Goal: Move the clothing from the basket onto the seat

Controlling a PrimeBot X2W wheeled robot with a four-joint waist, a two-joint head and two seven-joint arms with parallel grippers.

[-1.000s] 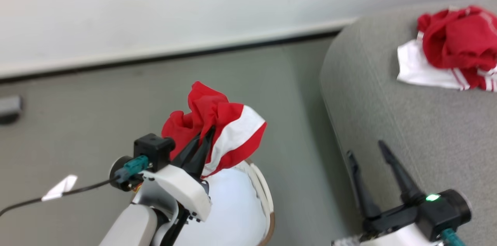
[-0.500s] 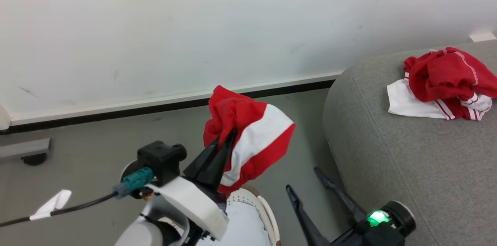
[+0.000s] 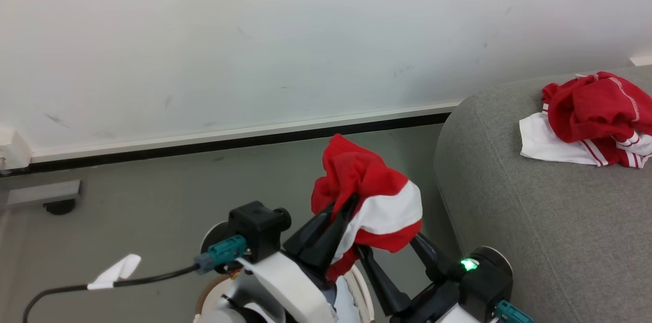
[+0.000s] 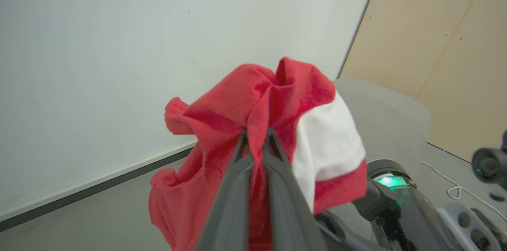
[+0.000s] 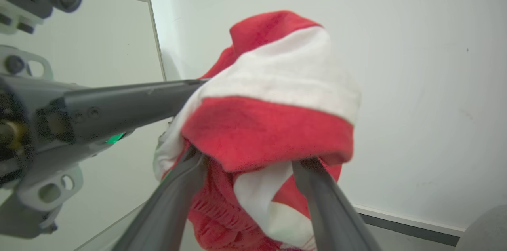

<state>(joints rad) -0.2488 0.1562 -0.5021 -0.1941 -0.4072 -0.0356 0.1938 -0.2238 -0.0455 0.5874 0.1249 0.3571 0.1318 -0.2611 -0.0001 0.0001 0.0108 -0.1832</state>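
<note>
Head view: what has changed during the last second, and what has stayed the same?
The left gripper has carried the red-and-white garment rightward, nearer the sofa. The open right gripper has swung left; its fingers now straddle the hanging cloth. The camera shifted too. Unchanged: left gripper shut on the garment, other red garments lying on the sofa.

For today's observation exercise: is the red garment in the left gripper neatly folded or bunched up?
Bunched up: the garment drapes in crumpled creases over the shut fingers of the left gripper.
</note>
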